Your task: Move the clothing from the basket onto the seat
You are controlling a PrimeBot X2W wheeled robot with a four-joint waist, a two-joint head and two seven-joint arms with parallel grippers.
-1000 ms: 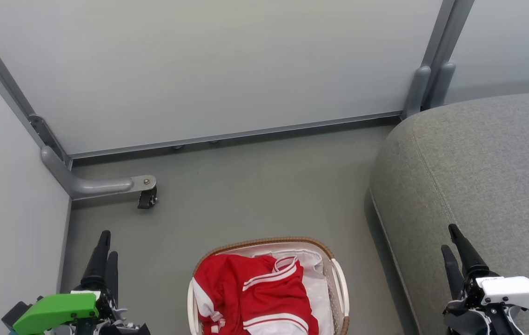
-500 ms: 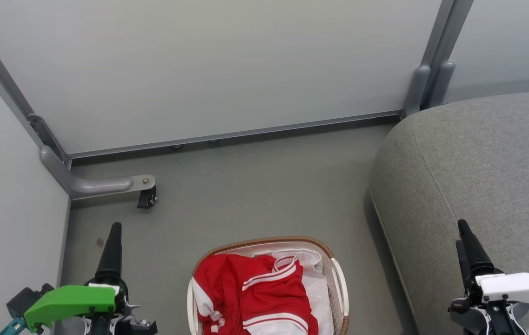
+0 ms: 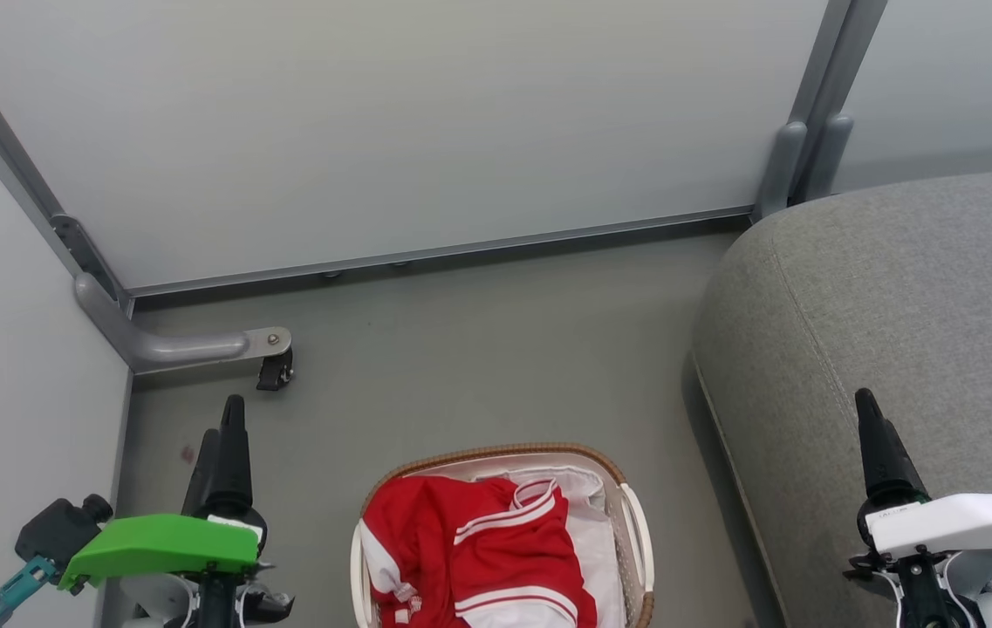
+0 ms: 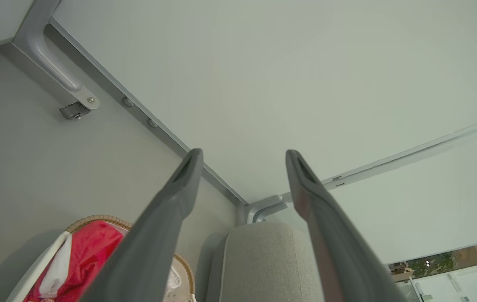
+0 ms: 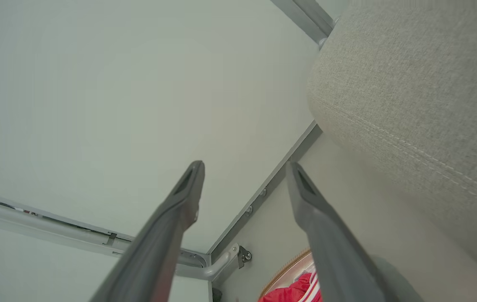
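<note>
Left wrist view looks out along the left gripper (image 4: 243,156), whose two long dark fingers stand spread wide with the pale wall panel (image 4: 263,63), the grey rail corner and the top of the seat showing between them; it has hold of nothing. The right gripper (image 5: 244,165) reads the same from its own wrist: jaws wide apart, empty, aimed at the corner where the panel meets the floor (image 3: 478,349). From the head view, the left gripper hovers above the floor to the left of the basket (image 3: 496,452) and apart from it, while the right gripper hovers over the front part of the seat (image 3: 897,288) on the basket's other side. The basket stands on the floor between them at the bottom edge of that view, near the seat's rounded flank but with a strip of floor between. The clothing (image 3: 478,549) lies inside it, a bunched red heap with white stripes filling the left and middle; whether it is one piece or more cannot be told from here. White clothing shows along the right inner wall, touching the heap. The fabric looks light, soft and limp, so it will likely sag and trail once lifted rather than keep any shape, and a shallow pinch may slide off a single layer. A raised fold near the middle of the red looks the best hold, well away from the white clothing, since a grasp at the right edge could catch that cloth too.
</note>
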